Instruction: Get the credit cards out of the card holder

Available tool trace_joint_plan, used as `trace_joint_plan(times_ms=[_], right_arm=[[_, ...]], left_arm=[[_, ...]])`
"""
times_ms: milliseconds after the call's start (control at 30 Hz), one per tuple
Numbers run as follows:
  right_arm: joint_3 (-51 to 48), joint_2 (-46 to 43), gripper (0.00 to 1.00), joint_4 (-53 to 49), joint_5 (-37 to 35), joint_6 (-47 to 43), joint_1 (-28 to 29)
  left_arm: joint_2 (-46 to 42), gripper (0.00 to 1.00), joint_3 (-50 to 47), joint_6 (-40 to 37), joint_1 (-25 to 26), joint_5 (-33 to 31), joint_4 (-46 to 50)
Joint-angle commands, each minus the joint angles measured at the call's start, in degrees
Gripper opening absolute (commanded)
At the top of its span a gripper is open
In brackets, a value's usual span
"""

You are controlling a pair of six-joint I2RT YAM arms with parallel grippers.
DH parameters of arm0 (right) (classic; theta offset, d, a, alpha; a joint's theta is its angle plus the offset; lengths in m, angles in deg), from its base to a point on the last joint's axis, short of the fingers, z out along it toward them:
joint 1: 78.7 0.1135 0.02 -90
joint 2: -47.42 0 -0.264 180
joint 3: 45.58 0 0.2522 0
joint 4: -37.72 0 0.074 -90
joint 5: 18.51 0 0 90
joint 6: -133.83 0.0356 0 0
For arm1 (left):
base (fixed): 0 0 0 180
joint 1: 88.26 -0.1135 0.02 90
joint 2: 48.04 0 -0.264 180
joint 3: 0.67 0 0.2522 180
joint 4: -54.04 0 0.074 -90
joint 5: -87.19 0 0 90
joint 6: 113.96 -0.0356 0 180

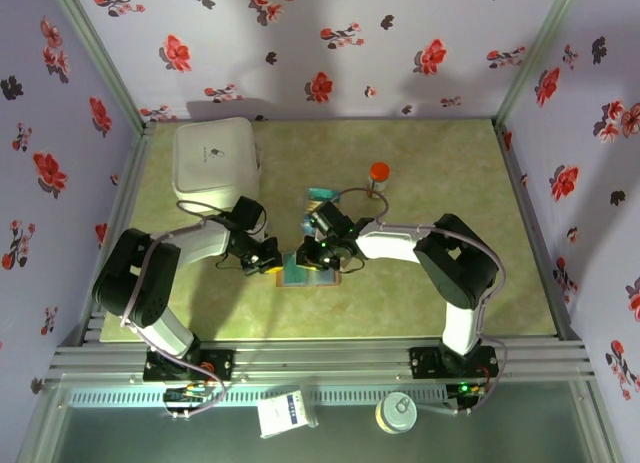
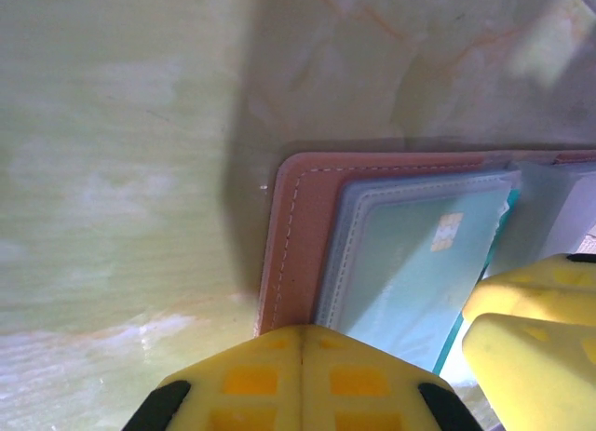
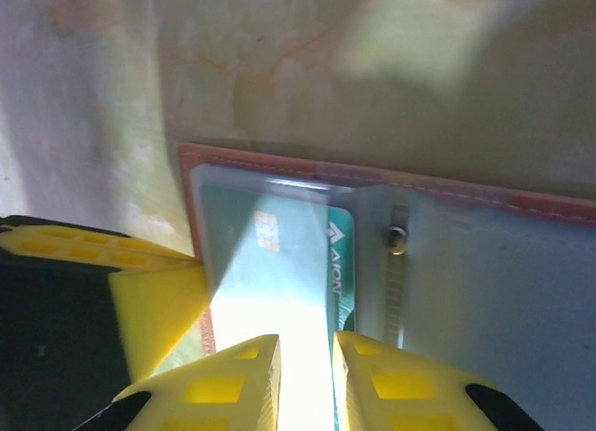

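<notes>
Top view: wallet [image 1: 303, 275] lies open on tabletop [image 1: 400, 305], a bit toward 6 o'clock of centre, btwn the two hands. L hand [image 1: 268, 259] is at wallet's 9 o'clock edge. R hand [image 1: 320, 255] is over its 12 o'clock part, arm coming in from 3 o'clock. White box [image 1: 215, 163] sits well apart at 10 o'clock of wallet. Orange-capped bottle [image 1: 379, 178] stands at 1 o'clock. Small teal pile [image 1: 322, 195] at 12 o'clock, near bottle; too small to tell what it is.

L wrist cam: L hand pressed together, no gap, tips down on wallet's brown stitched rim. Teal card [image 2: 410, 263] w/ gold chip sits in a clear sleeve on the blue-grey panel, just beside rim. R hand's yellow fingers [image 2: 526, 352] are at card's 3 o'clock side.

R wrist cam: R hand's tips nearly together, slim gap, over card's 6 o'clock end; card shows bright in the gap. Can't tell if card is pinched or just under the tips. Card's 12 o'clock end lies under the sleeve. Strap w/ metal stud [image 3: 398, 235] just at card's 3 o'clock.
</notes>
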Motion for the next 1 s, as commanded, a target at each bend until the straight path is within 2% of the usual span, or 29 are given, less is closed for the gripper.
trace_joint_plan(times_ms=[0, 600, 967], right_arm=[[0.2, -0.4, 0.22, -4.7, -3.3, -1.3, 0.4], [-1.6, -5.1, 0.22, -2.0, -3.0, -1.1, 0.4], [-1.6, -3.8, 0.24, -3.0, -3.4, -0.9, 0.2]], left_arm=[[0.9, 0.02, 0.2, -1.7, 0.3, -1.4, 2.5], [-2.2, 0.02, 2.4, -1.5, 0.4, -0.6, 4.4], [-0.7, 0.02, 3.9, -0.3, 4.0, -0.5, 4.0]])
